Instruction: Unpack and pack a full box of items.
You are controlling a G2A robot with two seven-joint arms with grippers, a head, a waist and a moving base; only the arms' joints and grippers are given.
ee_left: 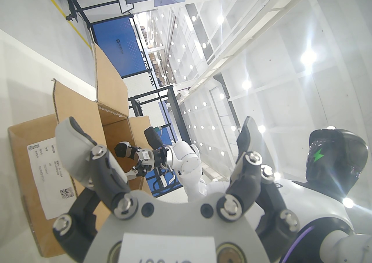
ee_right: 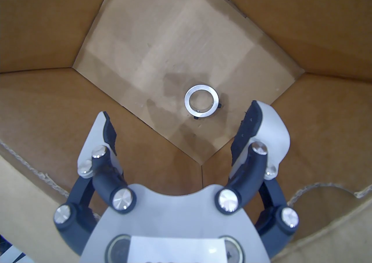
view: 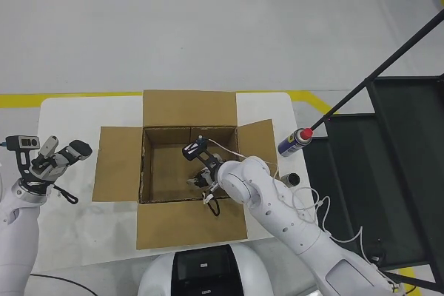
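Inside the cardboard box (ee_right: 43,29), the right end effector (ee_right: 179,114) hangs released over a metal ring (ee_right: 187,101) lying flat, just beyond its fingertips (the left end effector (ee_left: 159,130), likewise spread, sits well outside).

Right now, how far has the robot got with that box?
Seemingly nearly unpacked: a spray can and a small dark cylinder already lie at the table edge, outside the box. In hand: the open right gripper hangs over a metal ring on the box floor. To do: lifting it out, then repacking.
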